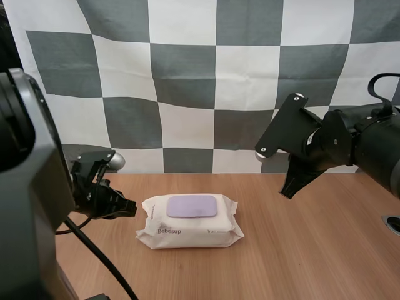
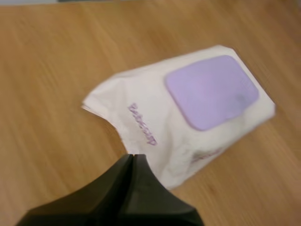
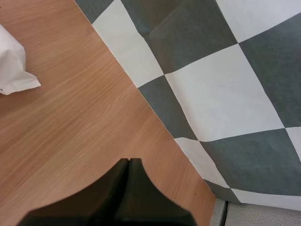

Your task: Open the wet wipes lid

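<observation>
Wipes pack flat on table, purple lid closed on top. Left gripper low, just beside its left end, fingers pressed together, empty. Right gripper raised well to the right, angled down, also pinched together on nothing

surface: wooden desk, light brown, fine grain | light: soft and even across it | near right edge: a small round dark hole

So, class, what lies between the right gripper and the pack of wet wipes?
Only bare wooden table. The high view shows the right gripper, shut, off to one side of the pack of wet wipes, with nothing between them.
</observation>
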### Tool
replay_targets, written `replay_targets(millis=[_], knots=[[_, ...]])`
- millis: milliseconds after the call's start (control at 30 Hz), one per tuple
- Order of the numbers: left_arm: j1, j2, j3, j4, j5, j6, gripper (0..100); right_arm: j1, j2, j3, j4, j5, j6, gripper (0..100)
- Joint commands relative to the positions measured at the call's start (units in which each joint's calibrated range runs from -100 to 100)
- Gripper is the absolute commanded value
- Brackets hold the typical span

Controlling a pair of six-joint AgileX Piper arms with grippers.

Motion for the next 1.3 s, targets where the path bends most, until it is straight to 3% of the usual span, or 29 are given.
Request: replay_targets(millis=[0, 133, 200, 300, 433, 500, 833, 1267], knots=[[0.0, 2.78, 0.08, 1.12, 1.84, 12.22, 0, 0.03, 0.05, 0.02, -0.59, -0.08, -0.05, 0], [0.0, 3.28, 0.08, 0.86, 1.84, 12.22, 1, 0.03, 0.05, 0.02, -0.72, -0.46, -0.14, 0], [0.0, 3.28, 0.08, -0.19, 1.84, 12.22, 8, 0.03, 0.05, 0.02, -0.72, -0.65, -0.93, 0], [-0.33, 3.28, 0.08, -1.2, 1.84, 12.22, 28, 0.03, 0.05, 0.02, -0.72, -1.12, -1.28, 0], [-0.33, 3.28, 0.08, -1.78, 1.84, 12.22, 64, 0.03, 0.05, 0.02, -0.33, -1.78, -2.16, 0], [-0.33, 3.28, 0.55, -1.78, 1.84, 12.22, 72, 0.03, 0.05, 0.02, -0.22, -1.78, -2.21, 0], [-0.33, 3.28, 6.97, -4.51, 1.84, 20.17, 72, 0.03, 0.05, 0.02, 0.61, -1.78, -2.24, 0], [-0.33, 4.45, 7.17, -7.48, 1.84, 22.26, 72, 0.03, 0.05, 0.02, 0.61, -1.78, -2.24, 0]])
